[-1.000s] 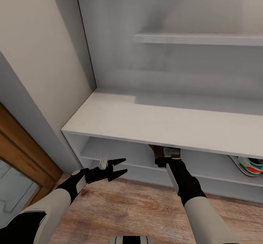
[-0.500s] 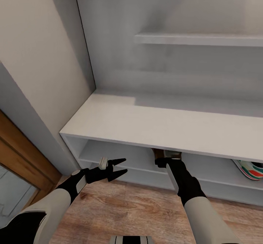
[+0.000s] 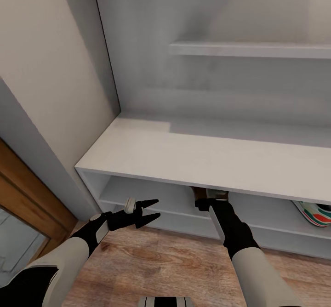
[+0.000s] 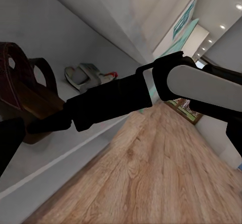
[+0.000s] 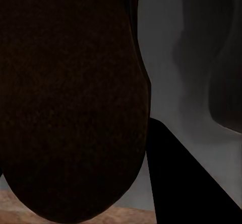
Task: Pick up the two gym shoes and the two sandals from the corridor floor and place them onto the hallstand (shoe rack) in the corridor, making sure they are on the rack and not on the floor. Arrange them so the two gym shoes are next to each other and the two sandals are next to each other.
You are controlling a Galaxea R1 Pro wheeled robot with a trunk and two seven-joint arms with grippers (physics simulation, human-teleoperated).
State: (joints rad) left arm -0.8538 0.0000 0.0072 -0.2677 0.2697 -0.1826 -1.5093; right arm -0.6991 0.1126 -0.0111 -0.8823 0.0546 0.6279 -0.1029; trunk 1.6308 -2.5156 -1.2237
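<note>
The pale hallstand point(image 3: 193, 153) stands in front of me. My right gripper point(image 3: 209, 197) reaches into its upper open shelf, under the bench top, shut on a dark-brown sandal point(image 3: 198, 192). The left wrist view has that sandal point(image 4: 22, 90) resting on the shelf with the right gripper point(image 4: 45, 122) against it. Its dark sole point(image 5: 70, 98) sits close before the right wrist camera. A gym shoe point(image 3: 316, 213) lies further right on the same shelf; the gym shoe point(image 4: 85, 77) is cream with green stripes. My left gripper point(image 3: 154, 209) hangs open and empty over the corridor floor point(image 3: 174, 261).
A floating shelf point(image 3: 248, 48) juts from the hallstand's tall back. A wall and a wooden door frame point(image 3: 27, 192) close off the left side. The corridor point(image 4: 166, 173) stretches on along the rack with bare planks.
The head view shifted slightly early on, so the camera moved. Both arms, the sandal and the gym shoe hold the same places since then.
</note>
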